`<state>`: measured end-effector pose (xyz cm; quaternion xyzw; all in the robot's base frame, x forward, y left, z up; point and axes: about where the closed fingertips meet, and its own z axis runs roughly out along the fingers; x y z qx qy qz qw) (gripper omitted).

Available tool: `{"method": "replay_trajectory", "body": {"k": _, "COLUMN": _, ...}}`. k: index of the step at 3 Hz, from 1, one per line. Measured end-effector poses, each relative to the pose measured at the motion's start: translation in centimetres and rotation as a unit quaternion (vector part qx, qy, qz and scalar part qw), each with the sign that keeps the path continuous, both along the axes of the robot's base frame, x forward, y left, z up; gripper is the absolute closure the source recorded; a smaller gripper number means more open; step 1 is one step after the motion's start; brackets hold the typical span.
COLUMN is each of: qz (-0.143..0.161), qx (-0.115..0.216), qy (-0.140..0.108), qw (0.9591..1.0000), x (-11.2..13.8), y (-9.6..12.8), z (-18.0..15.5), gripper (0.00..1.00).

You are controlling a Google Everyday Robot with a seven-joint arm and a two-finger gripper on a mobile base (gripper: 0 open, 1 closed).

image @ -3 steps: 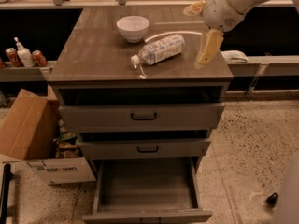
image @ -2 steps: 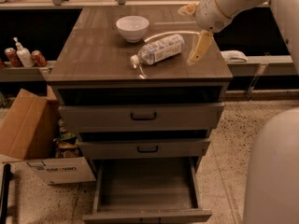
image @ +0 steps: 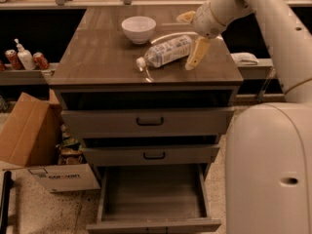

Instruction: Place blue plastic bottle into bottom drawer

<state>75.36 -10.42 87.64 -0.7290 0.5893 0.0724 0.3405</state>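
Camera view, single arm. The bottle [image: 165, 52] lies on its side on the cabinet [image: 97, 57] top, just in front of and to the right of the bowl [image: 139, 28], not touching it; its cap [image: 141, 62] points toward the front edge and away from the arm. The gripper [image: 191, 35] sits further right of the bowl, at the bottle's base end, released: its two yellow fingers [image: 197, 55] stand wide apart, one hanging beside the base and one held up and back, and neither seems to press on the plastic. The drawer [image: 153, 194] is pulled out at the foot of the cabinet, far below the bowl and nearer the camera, its inside bare. I judge the bottle light and thin-walled, so it should dent under a hard squeeze; I cannot tell how full it is. Being round and smooth, it may roll or slide on the top if I nudge one side first. I would take it across the middle of the body, jaws square to its long axis, closing gently and evenly, rather than at the tapering neck or the very end of the base.
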Motion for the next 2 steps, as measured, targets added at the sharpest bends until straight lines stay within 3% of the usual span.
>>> {"method": "replay_trajectory", "body": {"k": 1, "qz": 0.018, "qx": -0.001, "qy": 0.014, "qw": 0.9997, "x": 1.23, "y": 1.92, "z": -1.72, "gripper": 0.04}}
{"method": "replay_trajectory", "body": {"k": 2, "qz": 0.025, "qx": -0.002, "qy": 0.021, "qw": 0.9994, "x": 1.71, "y": 2.85, "z": -2.42, "gripper": 0.27}}
